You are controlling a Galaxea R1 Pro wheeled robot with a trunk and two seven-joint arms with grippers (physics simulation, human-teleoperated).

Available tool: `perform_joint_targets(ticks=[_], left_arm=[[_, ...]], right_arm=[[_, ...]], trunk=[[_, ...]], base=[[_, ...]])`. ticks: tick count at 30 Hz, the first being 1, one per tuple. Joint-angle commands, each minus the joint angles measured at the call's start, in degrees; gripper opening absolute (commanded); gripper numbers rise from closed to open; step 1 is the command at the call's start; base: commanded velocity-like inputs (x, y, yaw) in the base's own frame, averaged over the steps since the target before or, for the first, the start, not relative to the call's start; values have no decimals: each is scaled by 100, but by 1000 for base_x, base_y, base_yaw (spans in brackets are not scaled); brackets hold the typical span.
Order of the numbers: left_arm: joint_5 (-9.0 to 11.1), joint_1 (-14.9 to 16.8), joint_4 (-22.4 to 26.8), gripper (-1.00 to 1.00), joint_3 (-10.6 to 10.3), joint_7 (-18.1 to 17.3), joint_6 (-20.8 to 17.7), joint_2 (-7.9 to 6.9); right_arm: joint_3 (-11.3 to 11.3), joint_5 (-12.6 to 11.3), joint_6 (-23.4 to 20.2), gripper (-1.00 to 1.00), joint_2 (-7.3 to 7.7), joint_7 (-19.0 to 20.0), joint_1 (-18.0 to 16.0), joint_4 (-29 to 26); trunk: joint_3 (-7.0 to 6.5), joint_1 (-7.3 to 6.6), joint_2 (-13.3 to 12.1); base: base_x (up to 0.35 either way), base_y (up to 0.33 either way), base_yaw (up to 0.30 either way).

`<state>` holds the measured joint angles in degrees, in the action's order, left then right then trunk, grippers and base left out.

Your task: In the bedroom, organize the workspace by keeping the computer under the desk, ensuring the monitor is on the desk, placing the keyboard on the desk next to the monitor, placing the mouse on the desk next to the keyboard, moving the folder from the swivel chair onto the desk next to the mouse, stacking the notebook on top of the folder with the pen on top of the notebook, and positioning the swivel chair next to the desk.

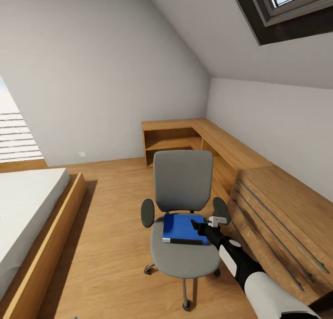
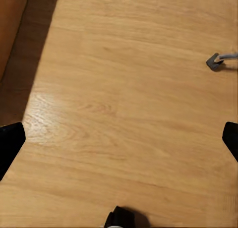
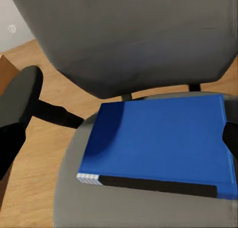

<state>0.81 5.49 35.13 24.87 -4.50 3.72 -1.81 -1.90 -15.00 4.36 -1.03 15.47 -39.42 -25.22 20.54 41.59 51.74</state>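
The swivel chair [image 1: 183,203] has matt grey cloth upholstery, smooth black plastic armrests and a matt grey base. On its seat, the folder [image 1: 182,229] looks smooth satin blue. Beneath the chair, the floor [image 1: 111,226] is lightly glossy varnished wood.

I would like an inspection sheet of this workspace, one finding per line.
Surface: wooden floor; grey seat of the swivel chair.
Job's things: blue folder lying flat on the chair seat.
Clutter: nothing seen.
Grippers: right gripper open at the folder's edge, not gripping; left gripper open above bare floor.
Cables: nothing seen.
Surroundings: bed, wooden shelf unit, wooden drawer unit, skylight.
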Motion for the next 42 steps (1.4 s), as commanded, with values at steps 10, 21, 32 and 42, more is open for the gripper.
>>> perform_joint_targets(ticks=[10,21,32,42], left_arm=[[14,3,326,100,53,-71,20,37],[358,2,-7,100,59,-77,172,32],[418,4,-50,100,53,-77,298,27],[420,2,-51,100,53,-77,318,23]], right_arm=[[-60,-4,0,100,4,-1014,-5,-37],[-81,465,31,100,-10,-1540,-5,-37],[-67,515,21,100,-14,-1551,-5,-25],[-19,487,-432,100,-1,-1638,-5,8]], trunk=[[7,0,4],[7,0,4],[7,0,4],[7,0,4]], base=[[136,0,0],[157,29,0],[71,126,0],[147,1,0]])
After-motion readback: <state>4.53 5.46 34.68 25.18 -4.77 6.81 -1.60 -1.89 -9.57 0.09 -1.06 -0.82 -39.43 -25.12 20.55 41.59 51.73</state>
